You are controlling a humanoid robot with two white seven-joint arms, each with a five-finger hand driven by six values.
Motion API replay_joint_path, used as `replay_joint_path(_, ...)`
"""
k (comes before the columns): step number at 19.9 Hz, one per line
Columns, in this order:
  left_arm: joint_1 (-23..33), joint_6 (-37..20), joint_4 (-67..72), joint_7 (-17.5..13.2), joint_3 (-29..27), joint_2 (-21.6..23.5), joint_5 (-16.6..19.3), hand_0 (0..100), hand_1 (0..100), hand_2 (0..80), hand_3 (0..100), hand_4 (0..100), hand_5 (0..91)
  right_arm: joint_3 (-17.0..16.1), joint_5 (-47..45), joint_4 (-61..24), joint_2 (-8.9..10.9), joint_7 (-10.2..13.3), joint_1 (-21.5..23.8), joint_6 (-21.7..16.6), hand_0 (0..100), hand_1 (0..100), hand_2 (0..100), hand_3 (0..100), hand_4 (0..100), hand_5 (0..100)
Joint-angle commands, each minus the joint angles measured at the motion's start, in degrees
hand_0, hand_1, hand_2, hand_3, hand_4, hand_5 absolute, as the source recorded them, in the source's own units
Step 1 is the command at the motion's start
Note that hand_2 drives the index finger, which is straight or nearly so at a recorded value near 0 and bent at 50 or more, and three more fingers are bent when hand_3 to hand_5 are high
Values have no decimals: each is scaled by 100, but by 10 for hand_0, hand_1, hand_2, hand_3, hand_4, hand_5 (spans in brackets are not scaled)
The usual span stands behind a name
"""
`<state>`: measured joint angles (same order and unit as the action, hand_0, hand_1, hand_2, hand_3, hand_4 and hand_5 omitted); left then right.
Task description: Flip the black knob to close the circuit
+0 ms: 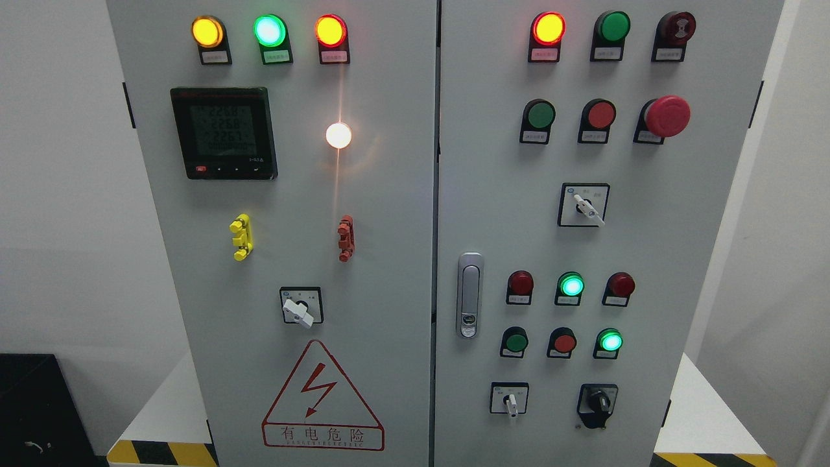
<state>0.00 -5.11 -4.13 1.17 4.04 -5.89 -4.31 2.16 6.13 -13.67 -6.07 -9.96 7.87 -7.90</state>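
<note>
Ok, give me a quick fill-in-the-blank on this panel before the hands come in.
1. The black knob sits at the ____ right of the right door.
2. The warning triangle is on the ____ door.
3. The big red mushroom button is ____ the black knob.
4. No robot ____ is in view.

Missing words: lower; left; above; hand

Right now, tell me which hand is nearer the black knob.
Neither can be named: no hand is in view. The black knob sits at the right door's lower right, untouched.
</note>
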Motion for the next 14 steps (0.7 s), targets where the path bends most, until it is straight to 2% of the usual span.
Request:
replay_joint_path(1,35,2,0,-3,0,0,0,120,556,0,0,0,0,-471,880,-811,-34,3,22,200,0,118,0,4,0,0)
replay_joint_path(8,35,2,0,-3,0,-9,0,120,556,0,0,0,0,-550,1803,-1883,-35,47,13,719,0,95,77,143,136,0)
replay_joint_path(14,35,2,0,-3,0,0,0,120,556,0,0,0,0,-769,3067,-2780,-43,64,4,746,0,89,197,267,270,98)
